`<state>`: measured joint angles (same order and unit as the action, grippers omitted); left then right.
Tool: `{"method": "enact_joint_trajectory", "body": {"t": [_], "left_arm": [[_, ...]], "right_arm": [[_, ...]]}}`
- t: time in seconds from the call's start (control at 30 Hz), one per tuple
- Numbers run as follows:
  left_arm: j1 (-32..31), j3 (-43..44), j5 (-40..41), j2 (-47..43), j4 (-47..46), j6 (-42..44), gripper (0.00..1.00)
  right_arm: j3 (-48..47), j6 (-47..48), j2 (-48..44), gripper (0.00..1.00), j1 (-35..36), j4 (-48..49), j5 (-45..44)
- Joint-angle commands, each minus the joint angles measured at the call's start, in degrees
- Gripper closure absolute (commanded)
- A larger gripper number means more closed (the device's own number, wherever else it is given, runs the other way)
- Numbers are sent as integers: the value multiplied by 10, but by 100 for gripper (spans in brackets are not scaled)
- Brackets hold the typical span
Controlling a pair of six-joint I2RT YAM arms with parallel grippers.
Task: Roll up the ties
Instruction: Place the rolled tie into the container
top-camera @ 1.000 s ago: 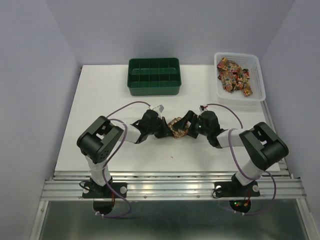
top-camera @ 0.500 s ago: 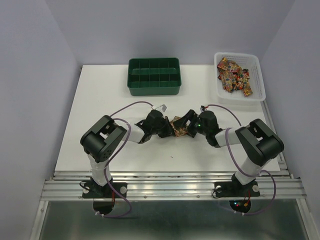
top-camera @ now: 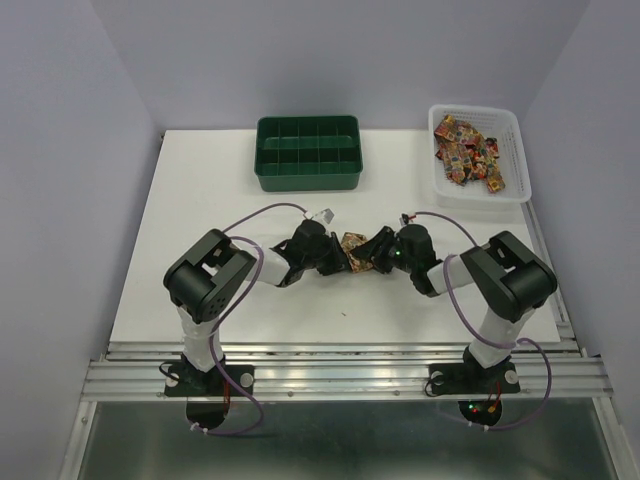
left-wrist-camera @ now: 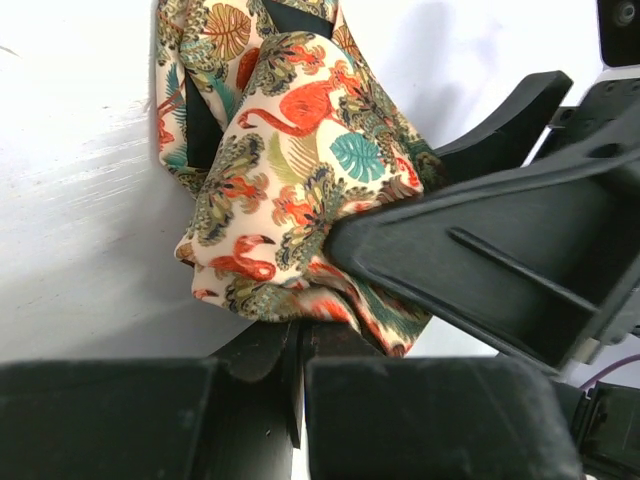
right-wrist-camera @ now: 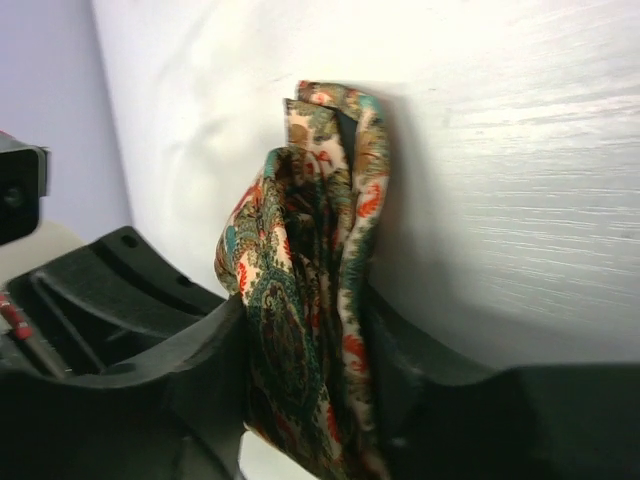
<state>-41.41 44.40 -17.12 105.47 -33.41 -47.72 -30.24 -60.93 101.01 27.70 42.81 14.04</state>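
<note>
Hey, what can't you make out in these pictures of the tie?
1. Top external: the tie, tiny, is mostly covered by the left end effector and right end effector.
2. Right wrist: its lower end runs off the bottom edge between the fingers.
3. Top external: the ties in the white basket are too small to count.

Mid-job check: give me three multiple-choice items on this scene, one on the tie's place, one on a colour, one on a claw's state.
1. The tie being rolled lies: A in the far left corner; B between the left claw and right claw; C off the near edge.
2. The compartment tray is: A green; B red; C white.
3. The right claw is: A wide open; B shut on the tie; C out of view.
Answers: 1 B, the top view shows both claws meeting at it; 2 A, its walls are dark green; 3 B, its wrist view shows fabric squeezed between its fingers.
</note>
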Motion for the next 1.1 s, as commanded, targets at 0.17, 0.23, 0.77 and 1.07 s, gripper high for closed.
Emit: {"method": "enact_joint_trajectory", "body": {"t": [0.17,0.23,0.77,1.07], "left_arm": [[-10,21,-14,11,-17,-2,92],[-10,21,-14,11,-18,-1,91],[-9,-4,61,-132,96,40,69],[21,-28,122,-261,188,76,62]], "right_arm": [[41,16,29,84,7,-10,16],[47,17,28,92,7,11,24],[38,69,-141,99,7,-57,-74],[-52,252,-231,99,6,-103,-103]]}}
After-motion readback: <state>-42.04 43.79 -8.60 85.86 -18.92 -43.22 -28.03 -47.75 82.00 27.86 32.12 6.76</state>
